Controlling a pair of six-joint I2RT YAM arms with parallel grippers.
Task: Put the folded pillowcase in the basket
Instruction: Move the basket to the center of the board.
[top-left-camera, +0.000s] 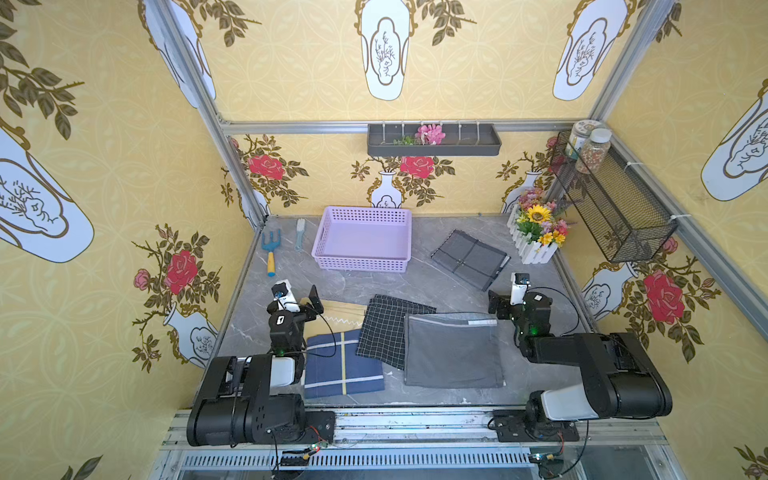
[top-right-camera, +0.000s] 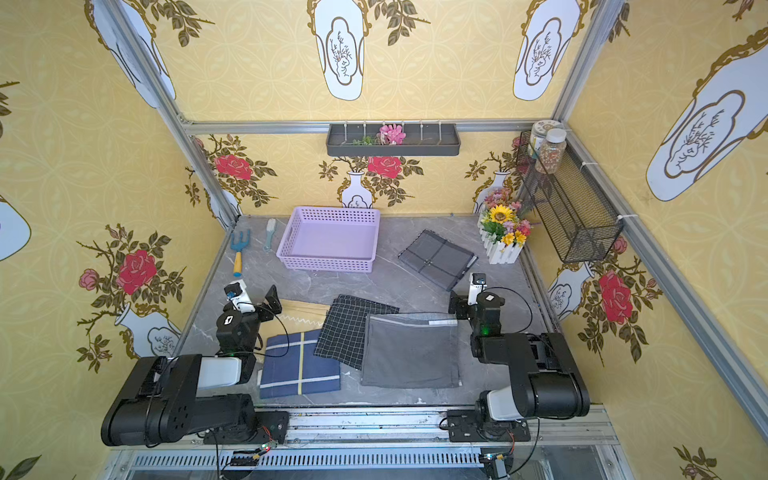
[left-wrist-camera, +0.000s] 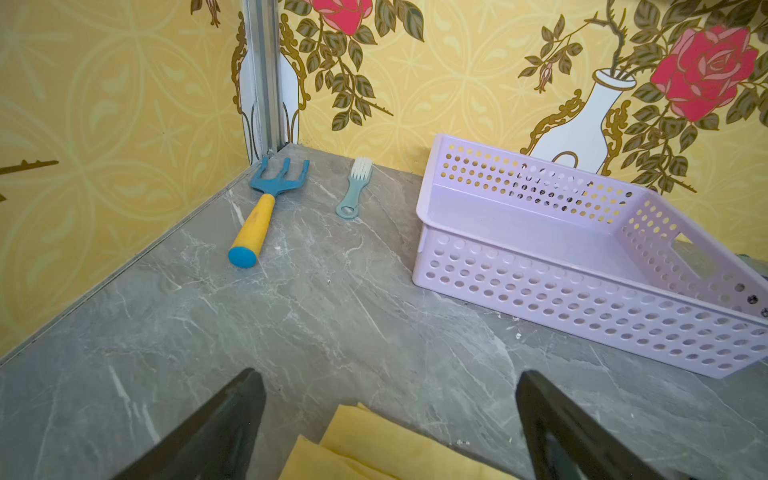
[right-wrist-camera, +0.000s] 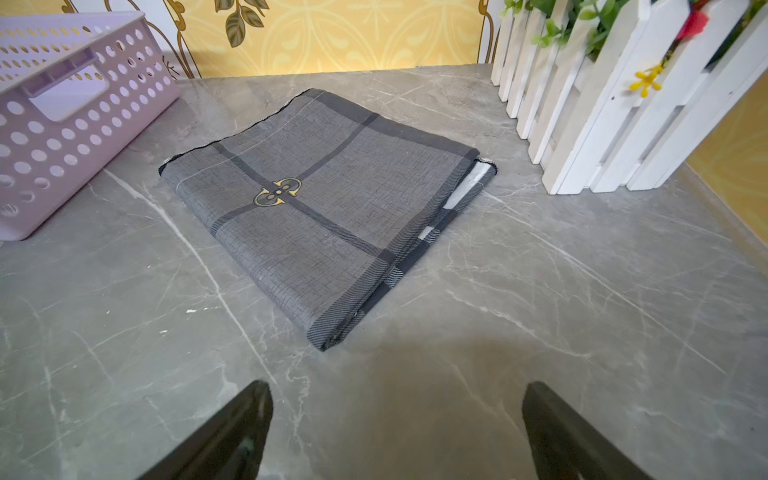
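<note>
Near the basket (top-left-camera: 361, 262), folded grey pillowcase (top-left-camera: 469, 258).

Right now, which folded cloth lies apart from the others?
The grey plaid cloth with the gold emblem, alone between the basket and the flower box. The other four lie bunched together in front.

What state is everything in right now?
Lilac perforated plastic basket: upright, empty.
Dark grey checked fabric pillowcase: folded, flat on table, outside basket.
Plain grey rectangular cloth: lying flat on table.
Left gripper: fingers open, holding nothing.
Right gripper: fingers open, holding nothing.
</note>
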